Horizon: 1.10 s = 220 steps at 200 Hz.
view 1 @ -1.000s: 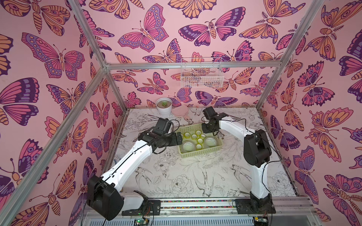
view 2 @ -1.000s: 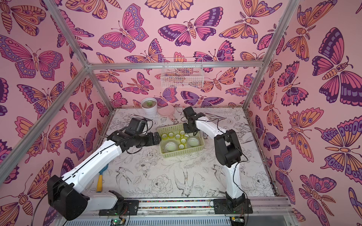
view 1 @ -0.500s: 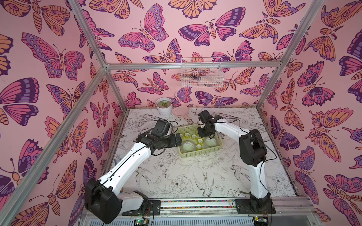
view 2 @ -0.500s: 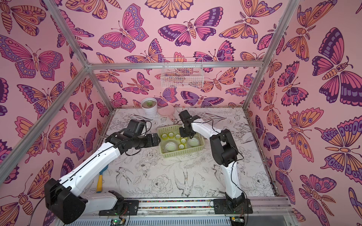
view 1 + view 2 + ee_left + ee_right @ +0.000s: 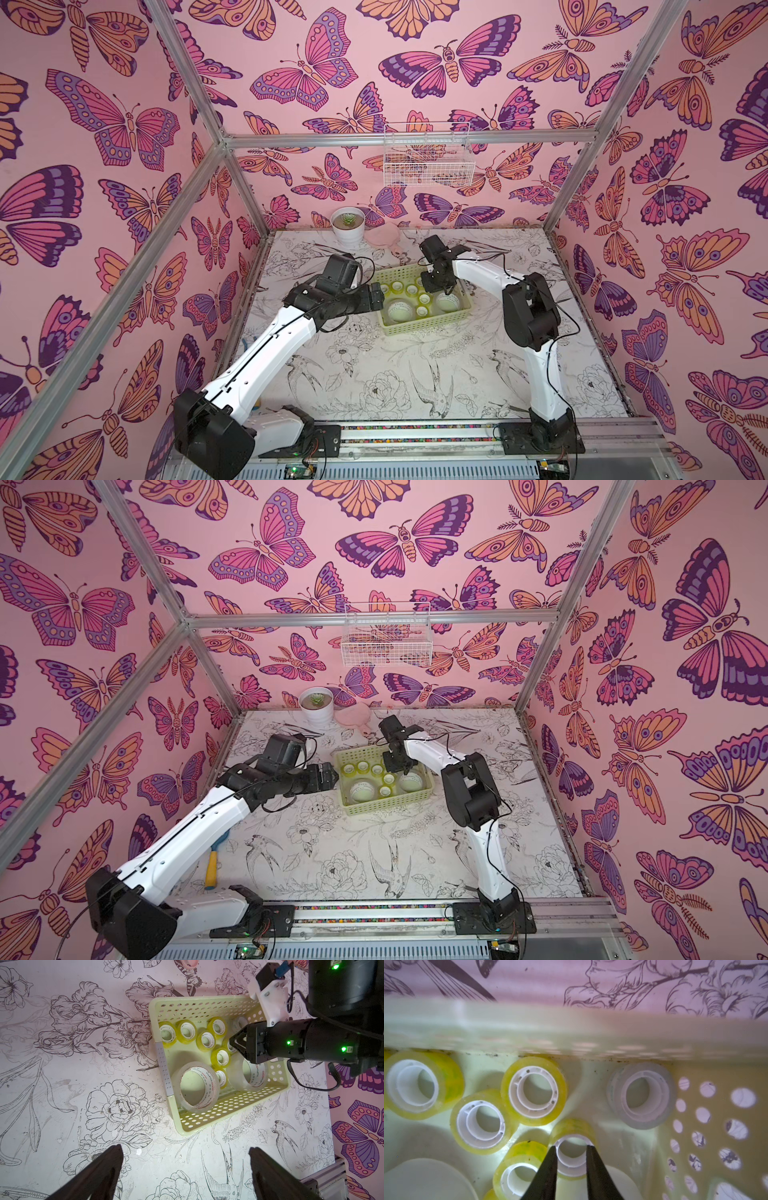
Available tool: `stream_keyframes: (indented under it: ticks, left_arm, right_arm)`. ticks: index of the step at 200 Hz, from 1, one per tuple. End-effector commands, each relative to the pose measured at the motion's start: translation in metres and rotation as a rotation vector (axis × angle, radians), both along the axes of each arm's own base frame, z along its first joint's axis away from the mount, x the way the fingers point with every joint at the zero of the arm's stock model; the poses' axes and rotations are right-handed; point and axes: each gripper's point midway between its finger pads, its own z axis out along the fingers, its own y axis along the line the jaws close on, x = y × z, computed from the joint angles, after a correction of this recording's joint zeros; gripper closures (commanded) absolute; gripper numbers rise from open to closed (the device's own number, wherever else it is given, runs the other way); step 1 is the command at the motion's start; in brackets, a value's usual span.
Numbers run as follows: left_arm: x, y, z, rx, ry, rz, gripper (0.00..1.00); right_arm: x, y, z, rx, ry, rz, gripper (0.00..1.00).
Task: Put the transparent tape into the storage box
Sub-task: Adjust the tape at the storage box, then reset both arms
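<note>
Open tabletop (image 5: pixel 62 1105) around storage box (image 5: pixel 218 1107); inside, close-set tape rolls (image 5: pixel 209 1088) and right tool (image 5: pixel 571 1147).

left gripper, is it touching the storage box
Apart. Left wrist view shows table between the open left gripper and the storage box near corner.

Flower-and-bird table (image 5: pixel 469 332), a few things sitting on it
Storage box (image 5: pixel 424 326) mid-table, toward the back; white plant pot (image 5: pixel 349 236) at the far edge, pink round piece (image 5: pixel 382 237) just beside it; yellow-handled tool (image 5: pixel 212 866) lying flat by the left edge, well apart from the rest
</note>
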Motion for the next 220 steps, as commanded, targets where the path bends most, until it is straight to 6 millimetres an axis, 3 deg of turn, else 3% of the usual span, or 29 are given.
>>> stream_keyframes:
  ticks: [1, 22, 46, 94, 109, 134, 159, 166, 198, 220]
  left_arm:
    - [-0.001, 0.003, 0.0, -0.001, -0.002, 0.006, 0.0]
    - [-0.001, 0.003, 0.0, 0.0, -0.004, 0.009, 0.0]
    - [0.001, 0.006, 0.0, 0.014, -0.01, 0.021, 0.0]
    - [0.014, 0.031, 0.011, 0.088, -0.082, 0.117, 0.0]
    - [0.019, 0.043, 0.015, 0.12, -0.111, 0.154, 0.0]
    - [0.026, 0.066, 0.021, 0.18, -0.157, 0.226, 0.0]
    - [0.033, 0.1, 0.022, 0.28, -0.191, 0.341, 0.0]
    - [0.034, 0.11, 0.022, 0.307, -0.197, 0.37, 0.0]
    - [0.042, 0.146, 0.015, 0.398, -0.212, 0.468, 0.0]
    - [0.049, 0.171, 0.003, 0.464, -0.198, 0.532, 0.0]
  right_arm:
    - [0.002, 0.001, 0.0, -0.008, 0.012, 0.004, 0.71]
    - [0.002, 0.005, 0.014, 0.036, -0.012, 0.005, 0.69]
    - [0.005, 0.006, 0.045, 0.071, -0.071, 0.002, 0.65]
    - [0.004, -0.017, 0.114, 0.129, -0.22, -0.065, 0.24]
    - [0.002, -0.033, 0.132, 0.154, -0.268, -0.111, 0.12]
    - [-0.004, -0.07, 0.157, 0.169, -0.356, -0.19, 0.06]
    - [-0.011, -0.115, 0.171, 0.156, -0.445, -0.289, 0.0]
    - [-0.013, -0.129, 0.183, 0.176, -0.496, -0.323, 0.01]
    - [-0.021, -0.182, 0.182, 0.12, -0.649, -0.417, 0.01]
    - [-0.025, -0.213, 0.169, 0.028, -0.718, -0.476, 0.01]
